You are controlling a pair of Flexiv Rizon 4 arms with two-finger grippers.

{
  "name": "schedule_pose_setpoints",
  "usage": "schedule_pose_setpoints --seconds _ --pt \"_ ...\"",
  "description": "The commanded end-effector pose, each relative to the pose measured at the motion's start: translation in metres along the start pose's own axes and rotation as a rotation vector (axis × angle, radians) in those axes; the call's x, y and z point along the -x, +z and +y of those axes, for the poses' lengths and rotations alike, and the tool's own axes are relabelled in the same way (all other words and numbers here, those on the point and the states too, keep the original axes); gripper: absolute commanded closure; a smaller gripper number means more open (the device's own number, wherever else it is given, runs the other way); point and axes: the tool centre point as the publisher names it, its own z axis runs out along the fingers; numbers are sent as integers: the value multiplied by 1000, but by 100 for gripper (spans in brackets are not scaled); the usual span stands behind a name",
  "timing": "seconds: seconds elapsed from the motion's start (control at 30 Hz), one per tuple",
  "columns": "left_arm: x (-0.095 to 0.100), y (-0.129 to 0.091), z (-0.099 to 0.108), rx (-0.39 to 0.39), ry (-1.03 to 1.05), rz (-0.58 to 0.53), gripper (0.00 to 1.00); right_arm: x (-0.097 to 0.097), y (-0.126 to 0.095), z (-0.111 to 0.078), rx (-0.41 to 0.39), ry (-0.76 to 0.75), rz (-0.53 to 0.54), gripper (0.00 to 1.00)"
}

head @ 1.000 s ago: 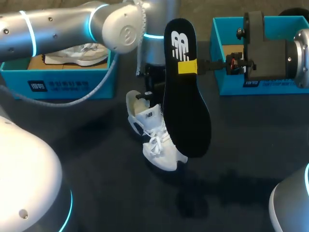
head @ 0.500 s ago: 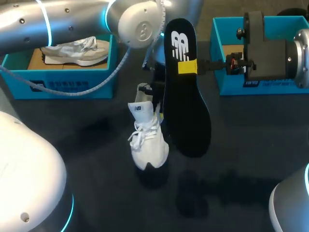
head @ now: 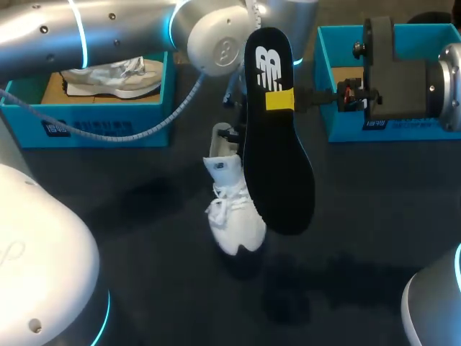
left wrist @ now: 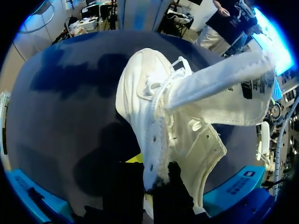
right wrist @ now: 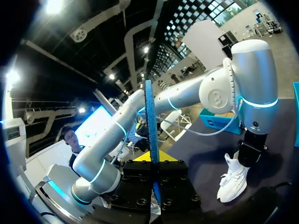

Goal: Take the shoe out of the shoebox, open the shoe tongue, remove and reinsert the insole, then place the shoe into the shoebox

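1. Our left gripper (left wrist: pixel 149 173) is clamped on the heel collar of the white shoe (left wrist: pixel 177 116), the collar's edge pinched between its fingers. The tongue (left wrist: pixel 219 79) flares well away from the laces, leaving the mouth open.
2. Our right gripper (head: pixel 279 99) is closed on the black insole (head: pixel 277 173) near its heel end, holding it upright with its toe end hanging down.
3. Within the last second the left arm has swung the shoe from a slant to toe-down, heel-up, and drawn it in beside the insole. The insole and right arm have not stirred. We judge the removal done and the reinsertion being lined up.
4. From above, the insole overlaps the shoe's right flank; whether they touch, we cannot tell. The toe sits at the dark table (head: pixel 144 252), resting or just above it.
5. The left shoebox (head: pixel 94 126), holding a second shoe (head: pixel 112 76), has the left arm's cable (head: pixel 137 130) drooping across its front. The right shoebox (head: pixel 346 133) stands just behind the right gripper. The shoe is well apart from both, so the room for swinging the insole lies toward the near edge.
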Motion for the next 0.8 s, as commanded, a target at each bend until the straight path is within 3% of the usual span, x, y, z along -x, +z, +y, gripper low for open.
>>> schedule_pose_setpoints --seconds 0.03,0.4,0.8 --pt "4 2 2 -5 -10 -15 100 0 4 1 -1 2 -2 100" --pt "24 25 9 -33 -21 2 100 0 4 1 -1 2 -2 100" --pt "31 42 7 -73 12 31 100 0 4 1 -1 2 -2 100"
